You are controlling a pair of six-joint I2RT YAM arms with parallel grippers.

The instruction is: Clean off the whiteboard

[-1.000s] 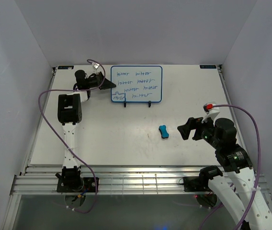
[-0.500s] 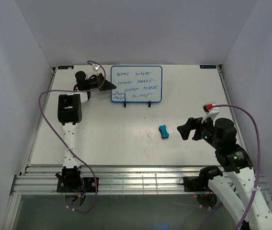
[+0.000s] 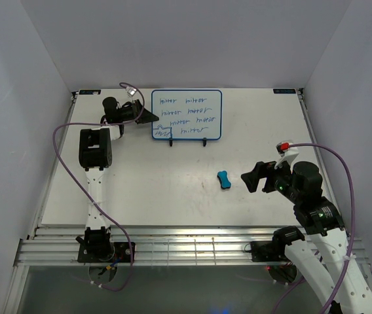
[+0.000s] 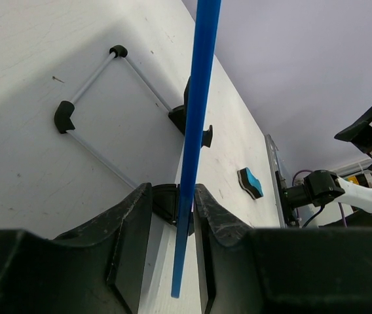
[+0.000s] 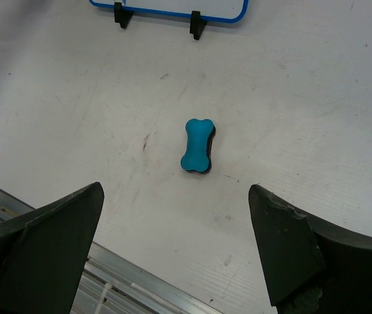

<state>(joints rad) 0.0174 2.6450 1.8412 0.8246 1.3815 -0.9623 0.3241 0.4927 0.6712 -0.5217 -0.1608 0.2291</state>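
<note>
2 arms work over a white table (image 3: 140, 190), the largest thing in view. At its far side, midway between left and right, the whiteboard (image 3: 186, 114) stands propped with its face toward the arms and its long axis running left to right. 4 lines of blue handwriting cover it, so I judge that no wiping has begun.

The left arm reaches to the far-left part of the table, and the left gripper (image 4: 173, 196) sits at the board's left short edge. In the left wrist view the thin blue frame runs straight between the 2 fingers. It lies close against 1 finger while a dark gap shows on the other side, so the jaws stand partly apart astride the edge, not yet clamped. The right gripper (image 5: 175, 196) hangs over the near-right part of the table, well apart from the board, jaws spread wide and holding nothing.

Behind the board a wire stand (image 4: 63, 116) with black corner caps rests on the table and carries the board on 2 black hooks.

Smallest is the blue bone-shaped eraser (image 5: 198, 146), lying flat on the table, apart from the board. It lies just to the left of the right gripper and far from the left one, so the right arm is the nearer. In the right wrist view it sits ahead, between the lines of the 2 fingers, with its long axis pointing away from the camera. Jaws closing sideways would likely meet its narrow waist.
</note>
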